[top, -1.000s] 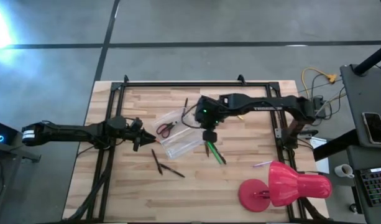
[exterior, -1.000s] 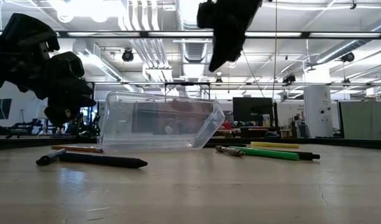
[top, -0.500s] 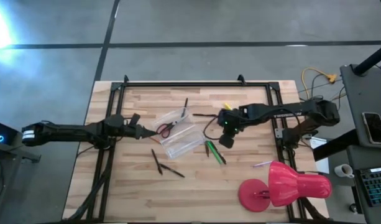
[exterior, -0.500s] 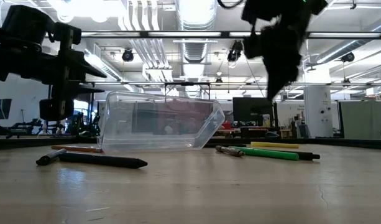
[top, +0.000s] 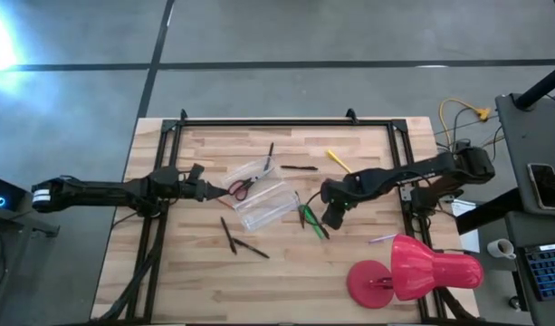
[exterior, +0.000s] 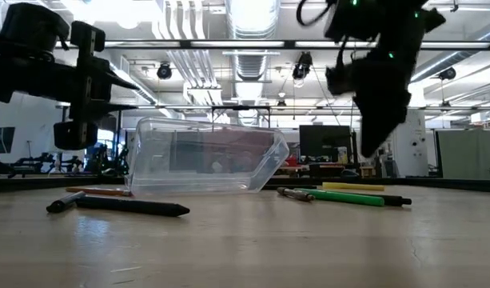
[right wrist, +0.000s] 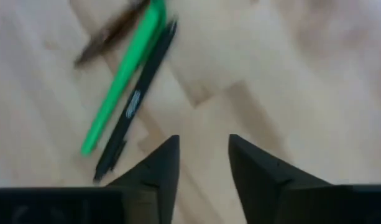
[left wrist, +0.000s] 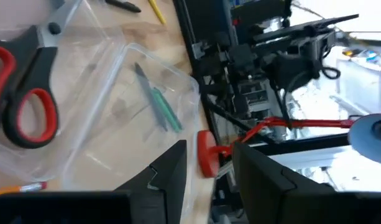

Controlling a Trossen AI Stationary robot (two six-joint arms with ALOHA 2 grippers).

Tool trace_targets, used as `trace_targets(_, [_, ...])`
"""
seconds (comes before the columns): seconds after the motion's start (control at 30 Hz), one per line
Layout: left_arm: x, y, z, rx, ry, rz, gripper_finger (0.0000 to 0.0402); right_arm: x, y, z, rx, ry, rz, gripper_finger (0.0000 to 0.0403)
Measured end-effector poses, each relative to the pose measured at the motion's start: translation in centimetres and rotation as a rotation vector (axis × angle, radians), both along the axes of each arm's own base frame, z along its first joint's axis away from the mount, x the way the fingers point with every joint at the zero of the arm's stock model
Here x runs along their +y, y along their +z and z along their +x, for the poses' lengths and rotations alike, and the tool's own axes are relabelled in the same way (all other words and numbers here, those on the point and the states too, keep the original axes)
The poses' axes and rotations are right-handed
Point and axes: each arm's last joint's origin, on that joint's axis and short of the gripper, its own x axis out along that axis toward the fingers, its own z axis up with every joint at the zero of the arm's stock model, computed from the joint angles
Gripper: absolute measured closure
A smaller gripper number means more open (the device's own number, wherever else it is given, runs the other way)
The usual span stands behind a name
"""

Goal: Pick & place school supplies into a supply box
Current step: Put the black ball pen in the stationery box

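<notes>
The clear supply box [top: 266, 205] lies tilted mid-table, one long side on the wood [exterior: 201, 157]. Red-handled scissors [top: 241, 187] lie at its left end [left wrist: 22, 93]. My left gripper [top: 203, 190] hovers open just left of the scissors, pointing at the box [left wrist: 207, 167]. My right gripper [top: 331, 215] hangs open above the table, right of a green pen [top: 311, 221] and a black pen [right wrist: 137, 102] lying side by side [right wrist: 122, 81]. Both grippers hold nothing [right wrist: 202, 160].
A yellow pen [top: 338, 160], a dark pen [top: 300, 167] and a dark pencil [top: 271, 150] lie toward the far edge. Two black pens [top: 241, 243] lie near the front, a pale pink one [top: 383, 239] beside the big pink-red lamp [top: 413, 272].
My right gripper has gone from above the box's right end toward the table's right edge, then a little nearer and lower, and now hangs beside the green and black pens. My left gripper has turned about its wrist and risen a little.
</notes>
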Motion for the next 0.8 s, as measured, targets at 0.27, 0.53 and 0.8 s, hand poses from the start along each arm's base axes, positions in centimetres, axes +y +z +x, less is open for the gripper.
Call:
trace_targets(0.27, [0.1,1.9,0.1,-0.190,0.017,0.028,0.0288,-1.3,3.4,1.3,-0.124,-0.051,-0.129,0.0234])
trace_targets(0.53, [1.1,2.2,-0.2,-0.210,0.376,0.106,0.0288,-2.8,3.6,1.5,-0.133,-0.084,-0.116,0.0234])
trace_targets(0.8, [2.9,1.3,-0.2,0.178,0.525,0.101,0.0349,-2.6,3.5,1.4,-0.124,-0.039,-0.088,0.0242])
